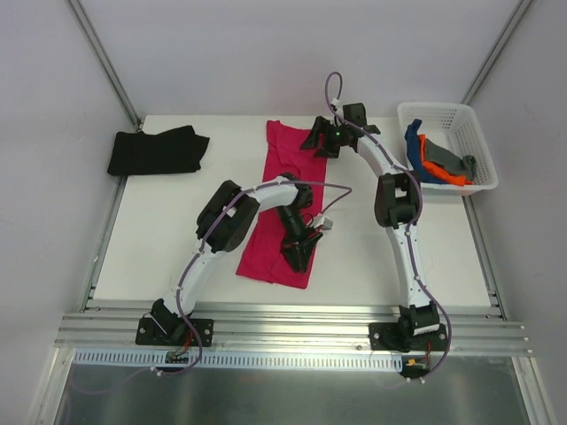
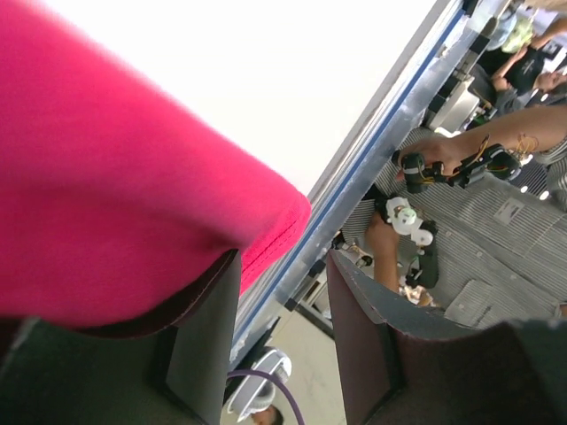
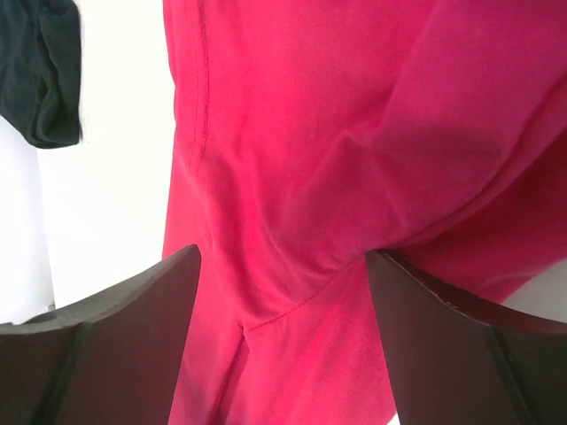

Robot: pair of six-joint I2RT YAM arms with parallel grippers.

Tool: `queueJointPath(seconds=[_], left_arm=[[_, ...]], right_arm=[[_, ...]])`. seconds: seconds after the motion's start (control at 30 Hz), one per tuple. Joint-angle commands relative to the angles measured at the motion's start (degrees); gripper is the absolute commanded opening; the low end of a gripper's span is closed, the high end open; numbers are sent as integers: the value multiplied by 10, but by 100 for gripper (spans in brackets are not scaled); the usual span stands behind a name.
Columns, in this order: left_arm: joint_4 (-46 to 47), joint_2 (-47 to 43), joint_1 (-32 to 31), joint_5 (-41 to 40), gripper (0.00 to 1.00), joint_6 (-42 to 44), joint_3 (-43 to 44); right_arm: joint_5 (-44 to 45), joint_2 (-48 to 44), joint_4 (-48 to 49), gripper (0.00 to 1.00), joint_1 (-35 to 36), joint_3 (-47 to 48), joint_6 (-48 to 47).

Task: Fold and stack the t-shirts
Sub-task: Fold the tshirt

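Black t-shirt (image 1: 158, 151) lies well left of the crimson-pink t-shirt (image 1: 285, 158), which is a long folded strip mid-table, with bare table (image 1: 159, 230) between them. Left gripper (image 1: 299, 255) sits at the strip's near right edge, jaws part shut but still moderately apart; the pink hem rests over one finger (image 2: 204, 354) with nothing pinched, and the table's near rail shows through the gap. Right gripper (image 1: 321, 142) is at the strip's far right corner, jaws spread wide over the cloth, contact unclear; right of the strip bare table runs to the white basket (image 1: 443, 107) holding blue (image 1: 412, 142), orange (image 1: 443, 173) and grey (image 1: 452, 159) shirts.
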Motion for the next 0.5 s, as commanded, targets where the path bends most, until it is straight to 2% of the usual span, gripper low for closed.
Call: queueJointPath(seconds=[0.0,0.47], left_arm=[[7,17,-38,13,45,-4,11],[12,68,-60,12,45,-25,80]], right_arm=[[9,21,26,80,4,32,7],[12,29,48,79,12,47,19]])
